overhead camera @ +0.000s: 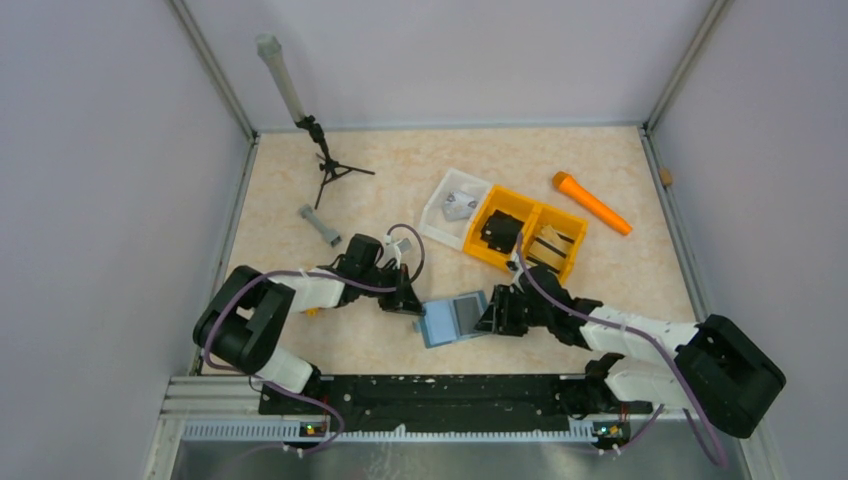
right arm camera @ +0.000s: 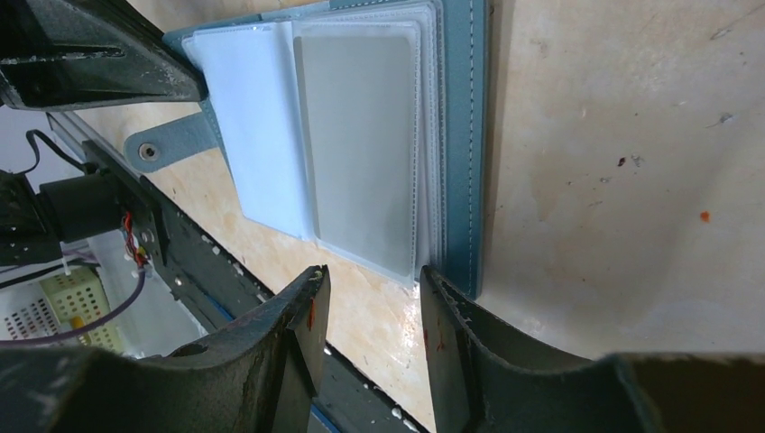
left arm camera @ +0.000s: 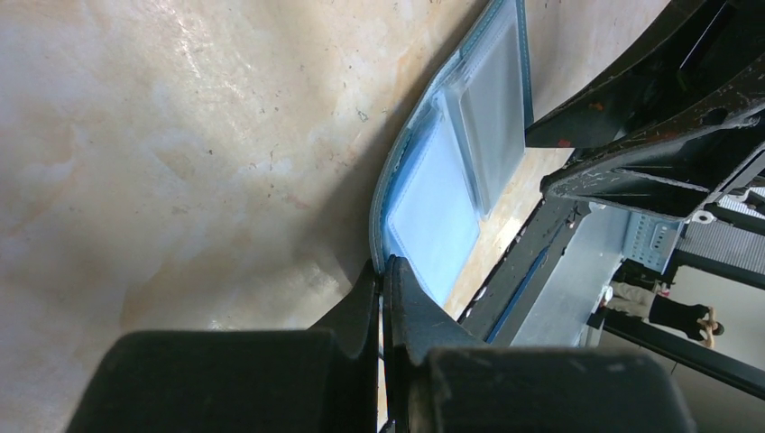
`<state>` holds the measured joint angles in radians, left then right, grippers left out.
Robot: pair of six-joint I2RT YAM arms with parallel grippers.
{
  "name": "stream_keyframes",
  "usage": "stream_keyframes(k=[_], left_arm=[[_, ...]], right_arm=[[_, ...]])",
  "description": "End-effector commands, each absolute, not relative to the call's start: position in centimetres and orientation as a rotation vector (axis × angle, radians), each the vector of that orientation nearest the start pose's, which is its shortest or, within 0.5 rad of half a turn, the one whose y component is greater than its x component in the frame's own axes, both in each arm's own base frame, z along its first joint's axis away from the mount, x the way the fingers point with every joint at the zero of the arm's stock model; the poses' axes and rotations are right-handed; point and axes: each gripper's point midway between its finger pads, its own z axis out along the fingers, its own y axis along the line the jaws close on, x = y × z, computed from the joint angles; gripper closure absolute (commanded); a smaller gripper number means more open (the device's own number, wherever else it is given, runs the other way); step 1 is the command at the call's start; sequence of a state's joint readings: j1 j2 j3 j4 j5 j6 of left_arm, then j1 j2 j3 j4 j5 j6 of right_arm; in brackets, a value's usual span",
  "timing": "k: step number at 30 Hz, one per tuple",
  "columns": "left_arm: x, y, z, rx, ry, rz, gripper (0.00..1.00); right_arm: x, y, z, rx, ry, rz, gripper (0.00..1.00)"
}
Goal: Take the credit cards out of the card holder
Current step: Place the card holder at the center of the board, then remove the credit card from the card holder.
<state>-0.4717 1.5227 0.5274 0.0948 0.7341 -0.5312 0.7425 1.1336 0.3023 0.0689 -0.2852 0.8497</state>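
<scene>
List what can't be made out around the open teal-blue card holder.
- Right wrist: cloudy plastic sleeves of the teal-blue folding card holder hide whether cards are inside.
- Left wrist: the shut left gripper covers the holder's edge; pinched or only touching, cannot tell.
- Top view: items in the white plastic tray are too small to identify.

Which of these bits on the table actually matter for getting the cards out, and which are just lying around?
Part of the job: card holder, lying open; left tool, closed on its edge; right tool, open at its other side.

Just lying about: orange divided bin; white tray; orange stick; small tripod; grey cylinder.
</scene>
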Motion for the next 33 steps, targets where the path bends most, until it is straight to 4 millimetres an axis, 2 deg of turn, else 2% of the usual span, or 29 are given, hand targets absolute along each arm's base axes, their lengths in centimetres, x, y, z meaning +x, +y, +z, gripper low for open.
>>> stream_keyframes(k=[1, 6, 11, 18, 22, 26, 33], left_arm=[[19.0, -24.6, 3.7, 0.3, 2.573, -1.291, 1.0], [18.9, -24.8, 3.6, 0.308, 2.576, -1.297, 1.0], [18.8, -24.9, 3.6, 0.312, 2.577, -1.298, 1.0], [18.6, -24.8, 3.6, 0.315, 2.582, -1.29, 1.0], [18.7, -24.9, 3.8, 0.32, 2.578, -1.292, 1.0], [18.7, -25.0, 3.9, 0.323, 2.576, -1.293, 1.0], [18.7, -25.0, 4.1, 0.314, 2.565, -1.301, 1.0]], right_arm=[[13.8, 24.3, 2.7, -0.032, 2.583, 1.056, 0.57], [14.2, 25.3, 3.7, -0.022, 2.54, 1.127, 0.58], [14.8, 26.3, 5.5, -0.035, 2.493, 1.183, 0.66], [14.5, 27.2, 7.3, -0.089, 2.462, 1.21, 0.7], [14.2, 28.0, 8.3, -0.138, 2.435, 1.239, 0.69], [13.9, 29.4, 9.5, -0.239, 2.392, 1.276, 0.62], [13.3, 31.3, 9.7, -0.343, 2.372, 1.333, 0.58]])
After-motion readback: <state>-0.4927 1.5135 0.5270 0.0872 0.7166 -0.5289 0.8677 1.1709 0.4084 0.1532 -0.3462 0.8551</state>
